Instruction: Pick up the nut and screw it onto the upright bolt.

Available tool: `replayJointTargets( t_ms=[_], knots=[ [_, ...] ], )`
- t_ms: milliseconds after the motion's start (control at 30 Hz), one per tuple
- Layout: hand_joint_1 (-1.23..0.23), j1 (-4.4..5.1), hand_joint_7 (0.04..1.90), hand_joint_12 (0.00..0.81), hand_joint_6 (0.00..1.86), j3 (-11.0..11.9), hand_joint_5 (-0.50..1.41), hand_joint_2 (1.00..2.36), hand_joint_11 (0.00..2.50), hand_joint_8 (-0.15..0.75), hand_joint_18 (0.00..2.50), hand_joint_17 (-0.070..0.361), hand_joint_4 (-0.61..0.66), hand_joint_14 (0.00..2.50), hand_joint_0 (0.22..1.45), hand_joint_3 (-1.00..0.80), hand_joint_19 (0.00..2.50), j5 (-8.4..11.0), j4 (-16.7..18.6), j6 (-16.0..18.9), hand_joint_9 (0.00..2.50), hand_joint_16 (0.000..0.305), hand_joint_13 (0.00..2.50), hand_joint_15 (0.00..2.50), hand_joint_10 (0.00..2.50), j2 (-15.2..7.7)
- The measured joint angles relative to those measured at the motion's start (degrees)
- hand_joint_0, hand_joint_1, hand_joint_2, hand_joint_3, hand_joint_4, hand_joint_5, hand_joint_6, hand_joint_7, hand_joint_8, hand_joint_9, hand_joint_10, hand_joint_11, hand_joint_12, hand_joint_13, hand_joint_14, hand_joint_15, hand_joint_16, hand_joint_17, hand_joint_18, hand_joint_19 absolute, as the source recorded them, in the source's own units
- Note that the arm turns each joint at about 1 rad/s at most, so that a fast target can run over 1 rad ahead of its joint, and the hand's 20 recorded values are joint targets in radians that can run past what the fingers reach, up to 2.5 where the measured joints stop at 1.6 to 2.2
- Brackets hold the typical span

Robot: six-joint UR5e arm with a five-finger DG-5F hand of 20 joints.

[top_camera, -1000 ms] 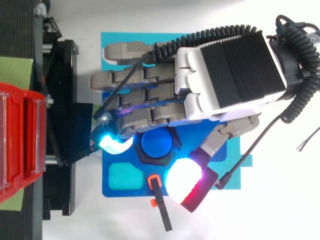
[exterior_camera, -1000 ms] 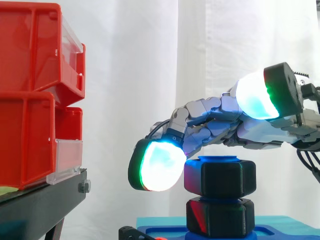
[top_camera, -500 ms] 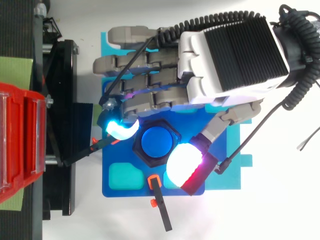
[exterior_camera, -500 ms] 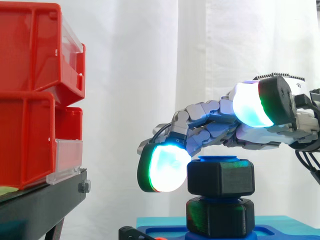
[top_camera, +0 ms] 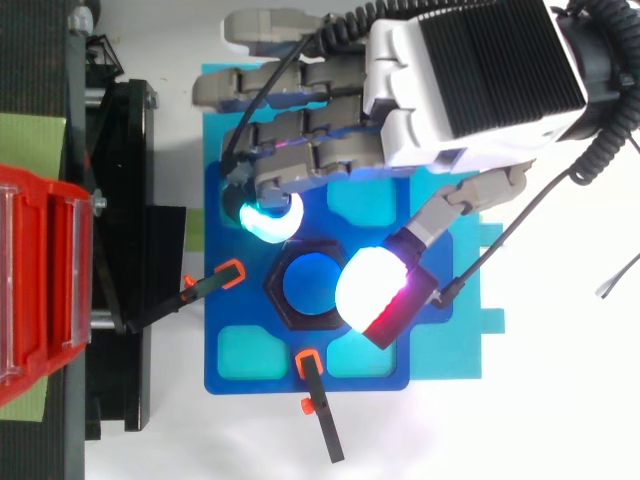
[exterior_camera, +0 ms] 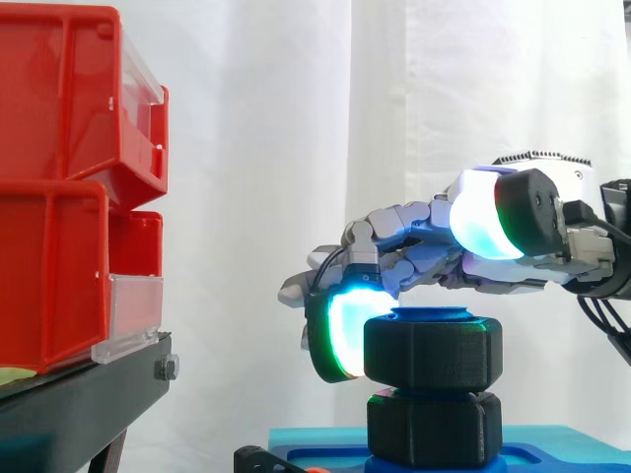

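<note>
Progress looks far along: black hexagonal plastic nut [exterior_camera: 432, 345], just beside the cyan fingertip [exterior_camera: 347, 330] of the half-open, empty hand [top_camera: 450, 90], sits threaded on the blue upright plastic bolt [top_camera: 311, 285], final turns probably left.

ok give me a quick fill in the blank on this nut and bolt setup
1. The black nut sits on top of the upright ___ bolt.
2. In the side view, a second ___ hex piece sits directly below the nut.
3. The bins on the black stand are ___.
4. In the side view the hand reaches in from the ___ edge.

Missing words: blue; black; red; right
</note>
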Motion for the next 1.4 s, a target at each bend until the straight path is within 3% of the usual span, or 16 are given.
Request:
replayJointTargets(
  t_ms=[300,500,733,1033,1400],
  knots=[
    [-0.15,-0.69,1.45,0.252,0.5,0.0,0.04,1.0,0.0,0.216,0.0,0.061,0.14,0.0,0.5,-0.5,0.0,-0.25,-0.2,-0.1,0.81,0.027,0.33,0.0,0.0,0.0],
    [-0.13,-0.85,0.98,0.277,0.5,0.0,-0.06,1.0,0.0,0.224,0.0,0.07,0.25,0.0,0.49,-0.5,0.0,-0.64,0.0,-0.2,0.71,0.031,0.27,0.0,0.0,0.0],
    [-0.11,-0.64,0.7,0.291,0.5,0.1,-0.13,1.0,0.0,0.205,0.0,0.082,0.21,0.0,0.48,-0.5,0.0,-0.73,1.1,-0.1,0.55,0.037,0.19,0.0,0.0,0.0],
    [-0.1,-0.27,0.65,0.298,0.5,0.1,-0.15,1.0,0.0,0.199,0.0,0.088,0.2,0.0,0.47,-0.5,0.0,-1.39,4.0,0.2,0.5,0.039,0.16,0.0,0.0,0.0],
    [-0.1,1.37,0.68,0.3,0.5,0.0,-0.14,1.0,0.0,0.202,0.0,0.09,0.2,0.0,0.47,-0.5,0.0,-1.25,3.3,0.5,0.48,0.04,0.15,0.0,0.0,0.0]
  ],
)
